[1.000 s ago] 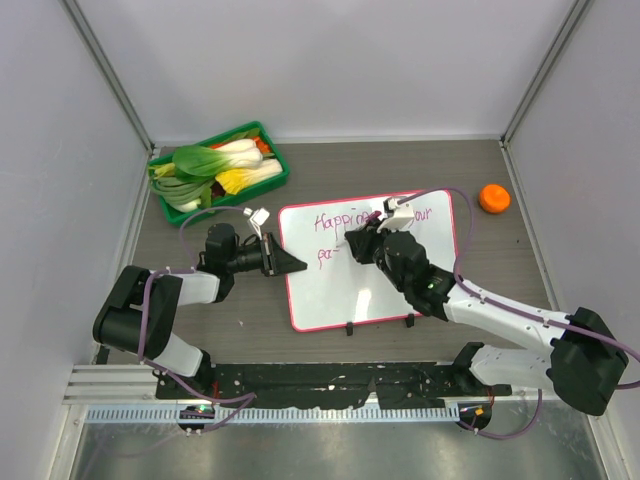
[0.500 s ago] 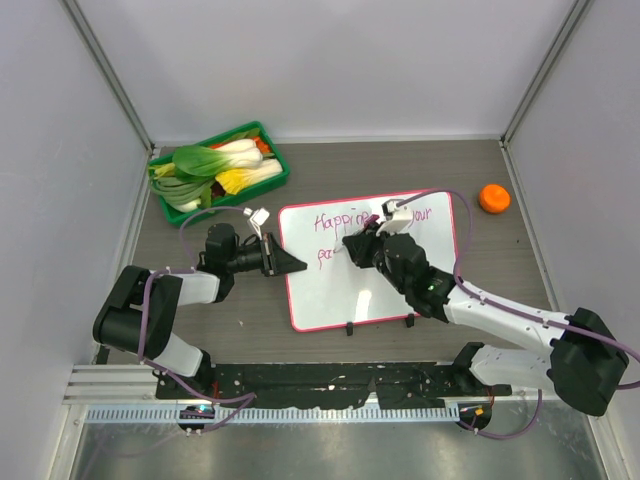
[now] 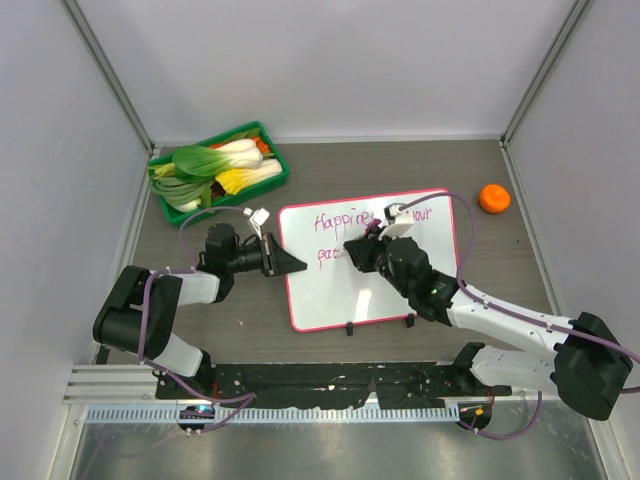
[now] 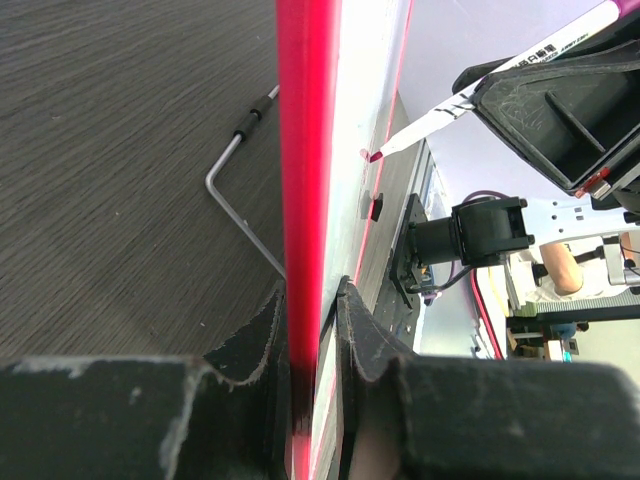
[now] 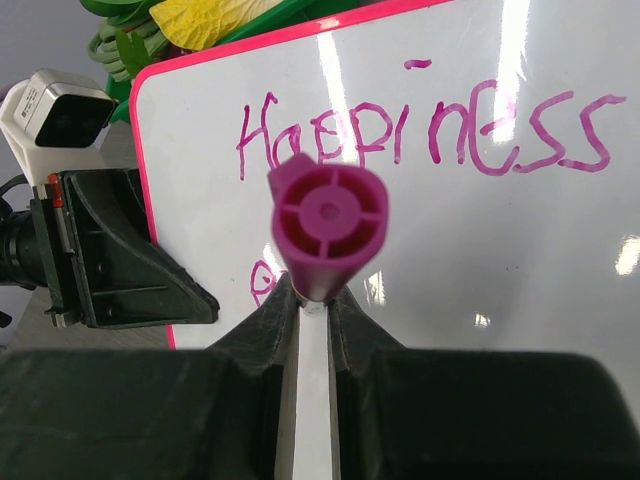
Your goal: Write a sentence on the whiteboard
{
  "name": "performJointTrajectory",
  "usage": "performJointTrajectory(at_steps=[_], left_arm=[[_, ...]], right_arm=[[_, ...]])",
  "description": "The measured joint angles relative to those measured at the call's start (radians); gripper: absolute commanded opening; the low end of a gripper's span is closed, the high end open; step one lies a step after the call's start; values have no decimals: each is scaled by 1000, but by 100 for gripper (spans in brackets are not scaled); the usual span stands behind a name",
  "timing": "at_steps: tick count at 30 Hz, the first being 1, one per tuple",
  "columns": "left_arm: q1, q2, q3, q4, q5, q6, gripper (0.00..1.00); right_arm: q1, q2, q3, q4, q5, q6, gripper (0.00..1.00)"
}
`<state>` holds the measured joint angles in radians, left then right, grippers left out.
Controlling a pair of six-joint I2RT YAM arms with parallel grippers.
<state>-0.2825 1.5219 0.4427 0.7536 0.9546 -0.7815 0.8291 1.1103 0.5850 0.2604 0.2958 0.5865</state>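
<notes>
Whiteboard point(image 3: 372, 285) sits between the two grippers. The left gripper point(image 4: 308, 300) is clamped on its pink-red frame edge, one finger pressed to each face. The right gripper point(image 5: 312, 300) is closed around a purple marker point(image 5: 328, 222), whose tip meets the board just beyond the fingers. The sentence point(image 5: 420, 135) reads "Happiness" above that tip, with a few more letters beside it.

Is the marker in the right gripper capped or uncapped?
Uncapped. In the left wrist view the marker shows a bare magenta tip at the whiteboard surface; the right gripper holds it.
</notes>
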Motion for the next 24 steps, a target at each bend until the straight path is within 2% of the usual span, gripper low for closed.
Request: performJointTrajectory(at_steps=[24], left_arm=[[0,-1,0,0,0,0,0]], right_arm=[[-6,-46,29,-38,48,-50,1]])
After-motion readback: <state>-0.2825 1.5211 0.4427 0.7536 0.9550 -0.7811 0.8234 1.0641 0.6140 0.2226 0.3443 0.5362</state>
